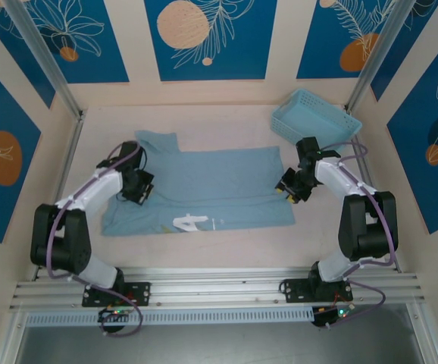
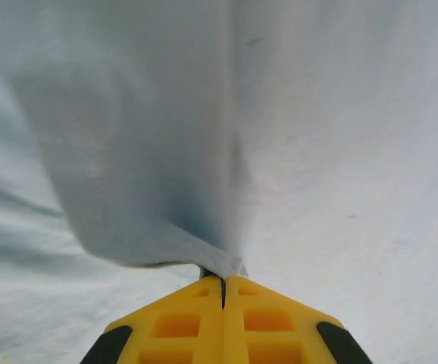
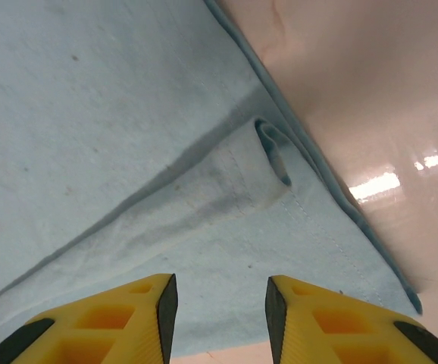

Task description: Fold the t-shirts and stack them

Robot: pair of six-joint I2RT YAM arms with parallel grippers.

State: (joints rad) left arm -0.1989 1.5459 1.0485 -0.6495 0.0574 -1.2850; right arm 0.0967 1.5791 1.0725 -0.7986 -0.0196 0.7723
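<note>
The light sky-blue cloth t-shirt (image 1: 219, 189) seems only partly folded, with stacking still left to do. The left gripper (image 2: 223, 284) is clamped on cloth at its tips. The right gripper (image 3: 220, 292) is parted, with the hem just ahead.

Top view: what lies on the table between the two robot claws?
The light sky-blue soft cloth t-shirt, spread mostly flat, fills the stretch from the left claw to the right claw, as the top view shows.

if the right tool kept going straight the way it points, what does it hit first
The right tool would probably meet the light sky-blue cloth t-shirt first, near its puckered hem fold.
</note>
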